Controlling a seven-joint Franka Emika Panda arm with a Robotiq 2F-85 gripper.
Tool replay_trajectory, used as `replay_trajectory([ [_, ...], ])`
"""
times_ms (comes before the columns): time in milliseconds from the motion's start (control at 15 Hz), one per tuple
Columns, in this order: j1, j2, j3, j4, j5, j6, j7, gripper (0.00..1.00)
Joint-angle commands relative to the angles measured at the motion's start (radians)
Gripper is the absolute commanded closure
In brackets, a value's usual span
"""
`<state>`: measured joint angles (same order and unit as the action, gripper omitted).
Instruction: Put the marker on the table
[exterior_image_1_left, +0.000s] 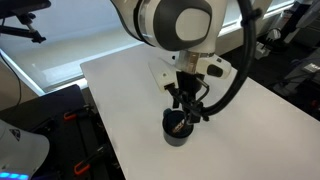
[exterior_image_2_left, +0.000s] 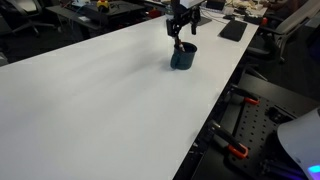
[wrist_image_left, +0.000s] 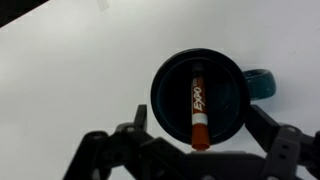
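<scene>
The red-orange marker (wrist_image_left: 197, 95) stands tilted inside the round dark cup (wrist_image_left: 166, 92), its upper end leaning out over the rim towards the camera. The cup sits on the white table (wrist_image_left: 70, 70). My gripper (wrist_image_left: 198, 118) is open, directly above the cup, with one finger on each side of the cup and the marker between them, not gripped. In both exterior views the gripper (exterior_image_1_left: 186, 100) (exterior_image_2_left: 178, 30) hangs just over the cup (exterior_image_1_left: 177, 130) (exterior_image_2_left: 183, 57) on the table (exterior_image_1_left: 120, 90) (exterior_image_2_left: 100, 100). The marker is small but can be made out there.
The cup has a teal handle (wrist_image_left: 262, 82). A black flat object (exterior_image_2_left: 232, 30) lies on the table beyond the cup. Black equipment with orange parts (exterior_image_1_left: 75, 125) stands off the table's edge. The table edge (exterior_image_2_left: 215, 110) runs close beside the cup.
</scene>
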<state>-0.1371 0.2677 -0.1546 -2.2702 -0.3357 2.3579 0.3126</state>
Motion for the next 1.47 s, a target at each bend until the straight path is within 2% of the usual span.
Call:
replay_trajectory([
  [0, 0.027, 0.045, -0.027, 0.044, -0.003, 0.022, 0.024, 0.0],
  [600, 0.031, 0.058, -0.038, 0.046, 0.01, 0.031, -0.004, 0.0],
  [667, 0.03, 0.058, -0.038, 0.045, 0.01, 0.033, -0.007, 0.16],
  [733, 0.03, 0.058, -0.038, 0.044, 0.012, 0.033, -0.008, 0.26],
  [1067, 0.029, 0.062, -0.04, 0.043, 0.012, 0.033, -0.011, 0.66],
  [1133, 0.029, 0.063, -0.041, 0.043, 0.012, 0.033, -0.012, 0.73],
  [1200, 0.029, 0.064, -0.041, 0.043, 0.011, 0.033, -0.013, 0.62],
  [1267, 0.029, 0.065, -0.04, 0.042, 0.012, 0.033, -0.016, 0.63],
  [1333, 0.029, 0.065, -0.04, 0.042, 0.011, 0.035, -0.016, 0.87],
  [1400, 0.028, 0.066, -0.04, 0.042, 0.012, 0.036, -0.018, 0.88],
])
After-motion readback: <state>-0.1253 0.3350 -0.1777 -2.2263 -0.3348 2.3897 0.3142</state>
